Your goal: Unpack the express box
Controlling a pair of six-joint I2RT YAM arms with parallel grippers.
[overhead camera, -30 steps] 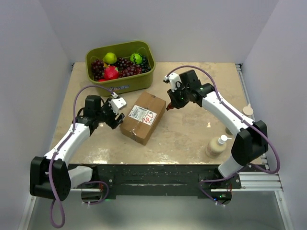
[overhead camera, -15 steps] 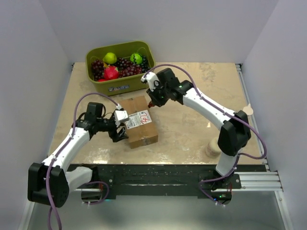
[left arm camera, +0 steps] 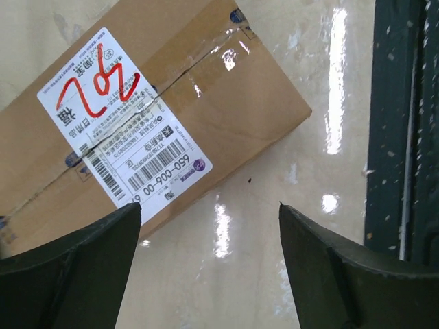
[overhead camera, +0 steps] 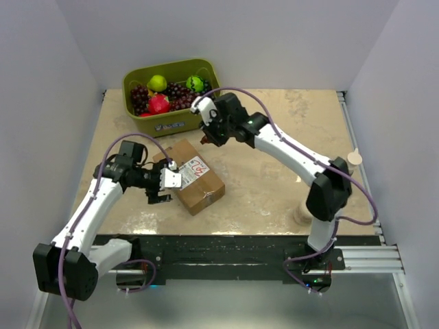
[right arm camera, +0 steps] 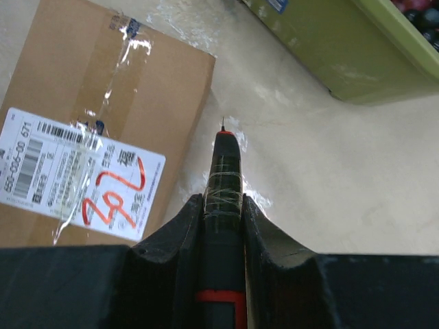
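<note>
Both wrist views are sharp, so I can speak for each end. My left gripper (left arm camera: 209, 205) is spread wide with nothing between its fingers (left arm camera: 75, 264). The express box (left arm camera: 158, 103) lies just ahead of it and off to its left, flat on the table (left arm camera: 274, 171). Its white label (left arm camera: 123, 130) with the red scrawl faces up, and clear tape runs along the seam. The box's near edge comes right up to the left finger, though from this angle I can't tell whether they touch.

My right gripper (right arm camera: 221, 205) is clenched on a black tool (right arm camera: 223, 164) with a red tip that ends in a fine point. That point sits just to the right of the box's edge, clear of the cardboard. The olive-green bin (right arm camera: 343, 62) stands ahead of the tool and to its right. From above I see grapes (overhead camera: 180, 96) and other fruit inside it, just beyond the right gripper.
</note>
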